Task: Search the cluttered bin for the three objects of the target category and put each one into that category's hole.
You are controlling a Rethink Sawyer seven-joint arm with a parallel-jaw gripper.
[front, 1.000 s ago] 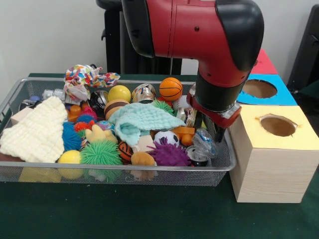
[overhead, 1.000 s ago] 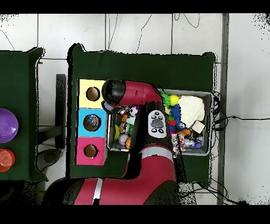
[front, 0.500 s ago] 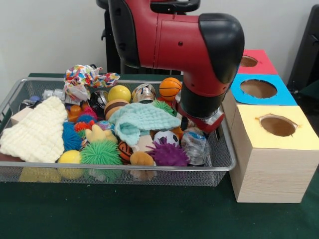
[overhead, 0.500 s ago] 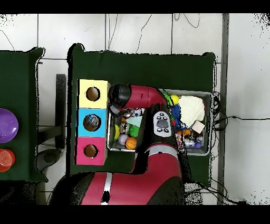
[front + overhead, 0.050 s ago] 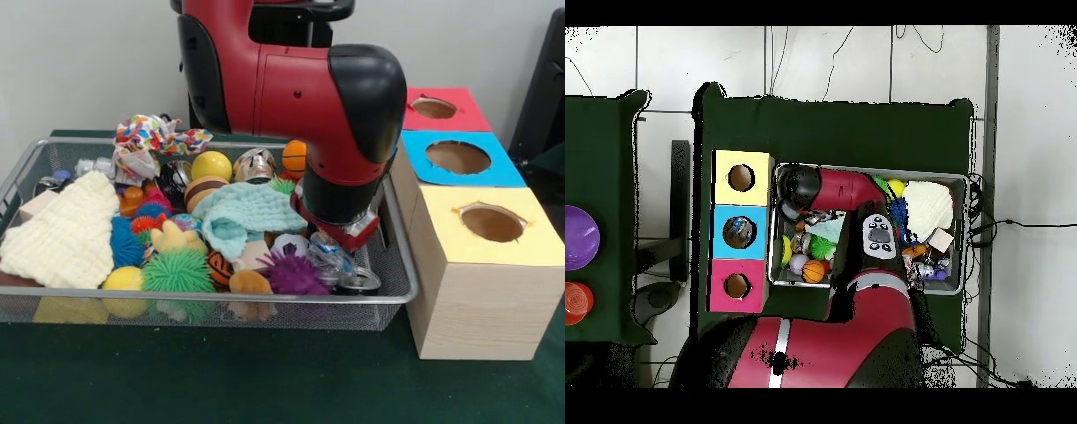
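Observation:
A wire mesh bin (image 5: 221, 299) holds a jumble of toys, balls and cloths. My gripper (image 5: 335, 243) hangs under the red and black arm, low over the bin's right part. It is just above crumpled clear plastic (image 5: 334, 262), with a purple spiky ball (image 5: 291, 276) and a small soccer ball (image 5: 284, 242) beside it. A teal cloth (image 5: 247, 212) lies left of it and an orange basketball (image 5: 293, 157) peeks out behind the arm. In the overhead view the arm's black end (image 5: 800, 186) covers the gripper at the bin's (image 5: 967, 235) left end.
Three wooden boxes with holes stand right of the bin: yellow top (image 5: 530, 246), blue top (image 5: 499, 175), red top (image 5: 468, 117). Also in the bin are a white knit cloth (image 5: 66, 231), a green spiky ball (image 5: 179, 269), a yellow ball (image 5: 212, 165) and a patterned cloth (image 5: 154, 137).
The arm has swung from the bin's right rim, next to the yellow box, leftward and lower into the bin. It now hides part of the basketball.

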